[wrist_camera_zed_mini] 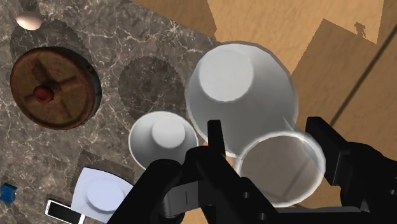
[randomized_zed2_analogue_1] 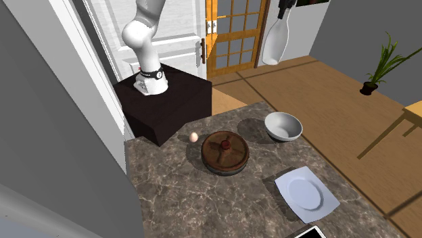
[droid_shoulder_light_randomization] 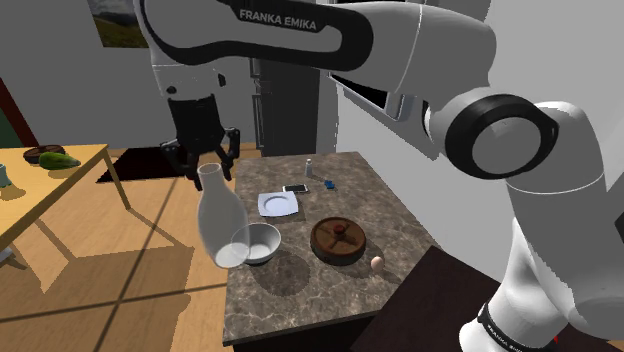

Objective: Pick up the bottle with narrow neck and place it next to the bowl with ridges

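Closest to the lens, the tool (wrist_camera_zed_mini: pixel 267 137) pinches the rim of the narrow neck of the white bottle (wrist_camera_zed_mini: pixel 242 89), one black finger on each side, and the bottle hangs base down below it. In the shoulder view the tool (droid_shoulder_light_randomization: pixel 210 165) holds the bottle (droid_shoulder_light_randomization: pixel 222 225) clear of the dark stone tabletop (droid_shoulder_light_randomization: pixel 300 300), about over the long edge that borders the wooden floor (droid_shoulder_light_randomization: pixel 140 280), so the pick-up part of the task looks done. The second exterior view also shows the bottle (randomized_zed2_analogue_1: pixel 274 40) high in the air. Just inside that edge sits a plain white bowl (droid_shoulder_light_randomization: pixel 262 243), with a white plate (droid_shoulder_light_randomization: pixel 279 204) and a phone (droid_shoulder_light_randomization: pixel 295 188) further along toward the far edge. Next comes the brown bowl (droid_shoulder_light_randomization: pixel 338 240), round, with raised ribs crossing its inside and a red knob at the centre. I judge this to be the ridged bowl meant. It stands near the middle of the tabletop, apart from the bottle, with the white bowl between them. An egg (droid_shoulder_light_randomization: pixel 377 264) lies past it toward the edge nearest the stand. What is left, as I read it, is to carry the bottle across, lower it onto bare tabletop beside the brown bowl, and let go.
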Robot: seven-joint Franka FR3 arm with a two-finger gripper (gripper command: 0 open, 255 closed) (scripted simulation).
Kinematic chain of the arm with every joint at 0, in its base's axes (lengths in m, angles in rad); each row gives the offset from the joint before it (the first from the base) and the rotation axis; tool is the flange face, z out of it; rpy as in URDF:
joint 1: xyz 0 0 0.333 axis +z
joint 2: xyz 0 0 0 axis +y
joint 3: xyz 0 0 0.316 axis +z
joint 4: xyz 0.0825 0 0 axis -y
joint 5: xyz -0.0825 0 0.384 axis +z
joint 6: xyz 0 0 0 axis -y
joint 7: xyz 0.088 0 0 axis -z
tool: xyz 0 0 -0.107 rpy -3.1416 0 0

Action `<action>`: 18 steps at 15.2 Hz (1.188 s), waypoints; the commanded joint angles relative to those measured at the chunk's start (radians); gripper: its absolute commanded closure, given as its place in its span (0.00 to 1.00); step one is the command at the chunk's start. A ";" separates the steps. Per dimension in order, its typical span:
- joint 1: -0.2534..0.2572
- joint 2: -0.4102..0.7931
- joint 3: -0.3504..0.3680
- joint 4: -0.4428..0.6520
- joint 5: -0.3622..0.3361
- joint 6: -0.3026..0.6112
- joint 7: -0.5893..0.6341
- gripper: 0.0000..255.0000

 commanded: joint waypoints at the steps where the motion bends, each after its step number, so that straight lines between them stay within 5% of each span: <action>1: -0.001 -0.011 0.000 -0.047 0.001 0.037 0.002 1.00; 18: -0.017 -0.071 0.000 -0.373 0.008 0.303 -0.004 1.00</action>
